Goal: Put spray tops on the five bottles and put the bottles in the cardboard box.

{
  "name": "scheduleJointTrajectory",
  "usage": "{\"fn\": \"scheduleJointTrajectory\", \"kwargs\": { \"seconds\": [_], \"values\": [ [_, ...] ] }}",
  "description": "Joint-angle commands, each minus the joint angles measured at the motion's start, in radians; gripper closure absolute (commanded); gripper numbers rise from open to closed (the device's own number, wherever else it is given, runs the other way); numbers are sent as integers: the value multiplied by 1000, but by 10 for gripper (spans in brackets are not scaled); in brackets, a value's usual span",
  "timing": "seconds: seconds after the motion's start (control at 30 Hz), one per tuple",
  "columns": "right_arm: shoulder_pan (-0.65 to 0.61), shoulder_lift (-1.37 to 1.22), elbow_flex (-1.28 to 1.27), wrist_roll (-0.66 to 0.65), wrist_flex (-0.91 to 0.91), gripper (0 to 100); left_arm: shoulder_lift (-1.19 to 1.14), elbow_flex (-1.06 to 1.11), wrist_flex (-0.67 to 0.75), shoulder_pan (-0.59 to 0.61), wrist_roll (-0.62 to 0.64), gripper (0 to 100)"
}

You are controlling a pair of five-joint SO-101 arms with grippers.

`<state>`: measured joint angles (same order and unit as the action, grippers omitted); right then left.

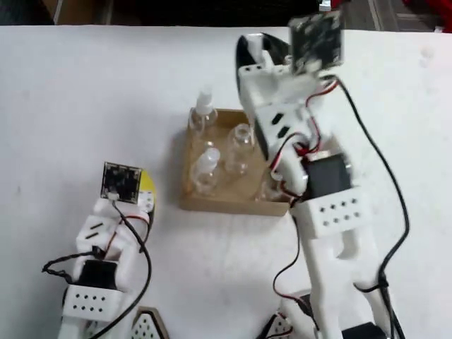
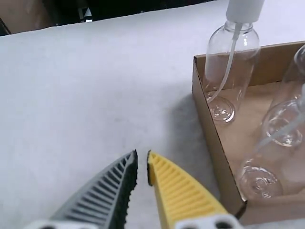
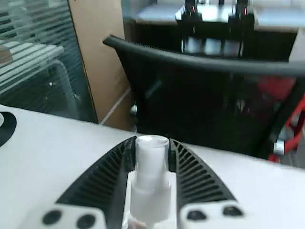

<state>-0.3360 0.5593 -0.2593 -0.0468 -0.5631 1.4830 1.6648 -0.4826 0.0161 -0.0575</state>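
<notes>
The cardboard box (image 1: 226, 205) sits mid-table and holds several clear bottles. One bottle (image 1: 205, 109) in its far left corner wears a white spray top; in the left wrist view that bottle (image 2: 231, 62) stands just inside the box wall (image 2: 209, 129). My right gripper (image 1: 258, 55) is held high past the box's far edge. Its black fingers (image 3: 112, 167) are shut on a white spray top (image 3: 151, 191); what hangs below the top is hidden. My left gripper (image 2: 142, 161), grey and yellow, is shut on nothing above the bare table left of the box, and shows from above too (image 1: 145, 187).
The right arm (image 1: 311, 176) reaches over the box's right side and covers part of it. Bare white table (image 1: 85, 92) spreads to the left and behind. A black chair (image 3: 200, 62) stands beyond the table's far edge.
</notes>
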Motion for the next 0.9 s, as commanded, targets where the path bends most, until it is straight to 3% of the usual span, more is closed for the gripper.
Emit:
{"fn": "scheduleJointTrajectory", "kwargs": {
  "seconds": [0.0,0.43,0.87],
  "values": [
    [-58,58,-229,-135,390,984,12,-51,5,8,-9,962],
    [-53,47,-288,-147,530,984,12,-51,5,4,-11,962],
    [-51,65,-373,-141,536,984,12,-43,37,8,-11,962]
  ]
}}
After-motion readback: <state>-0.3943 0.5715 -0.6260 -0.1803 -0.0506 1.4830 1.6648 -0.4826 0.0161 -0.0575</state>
